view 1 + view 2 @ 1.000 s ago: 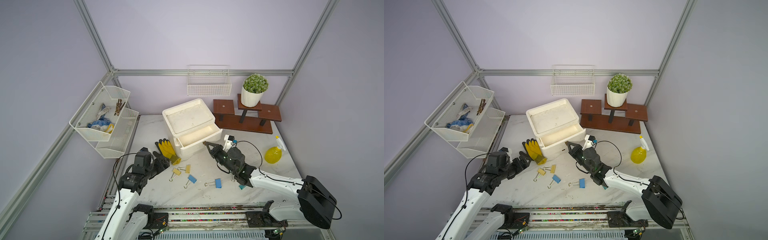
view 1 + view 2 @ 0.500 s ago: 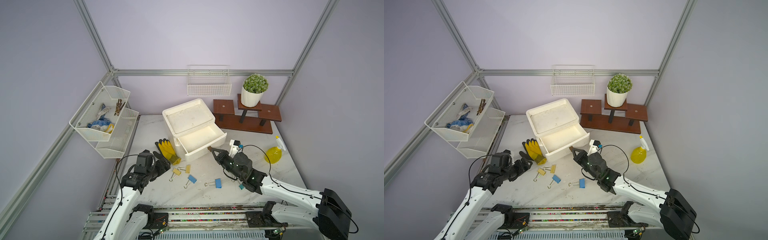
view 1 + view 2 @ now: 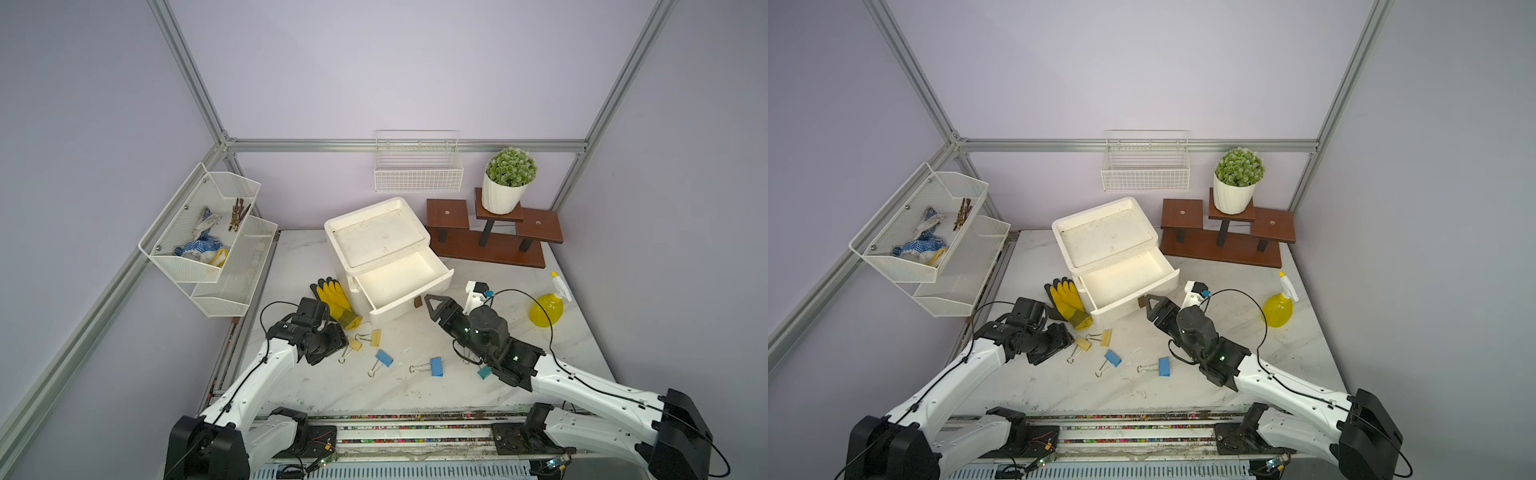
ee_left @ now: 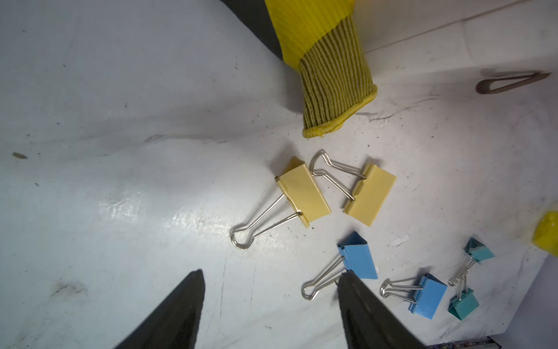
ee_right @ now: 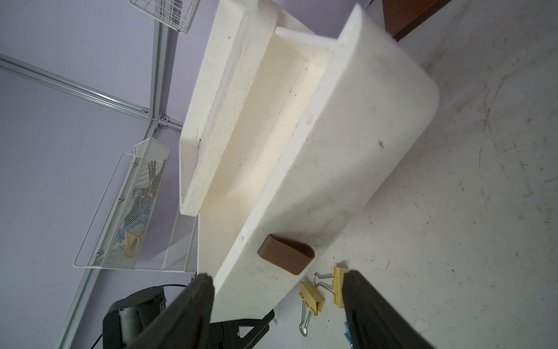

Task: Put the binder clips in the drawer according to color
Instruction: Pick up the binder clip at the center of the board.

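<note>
Left gripper [image 4: 271, 273]: jaws apart, empty, beside yellow clip.
Right gripper [image 5: 277, 275]: jaws wide, empty, just short of handle [image 5: 285, 255] on pulled-out drawer [image 5: 347, 151].
Clips [image 4: 305, 196]: all six loose on table [image 4: 120, 90], in front of drawer.

The drawer [image 3: 401, 280] has slid much further out of the white chest, toward the table's near edge. The right pincer [image 3: 430, 305], clamped on the brown tab handle [image 3: 417, 302] a second ago, has let go and now stands spread just off it. The left pincer [image 4: 271, 273] has narrowed somewhat and edged closer to the yellow clips [image 3: 354, 344].
</note>
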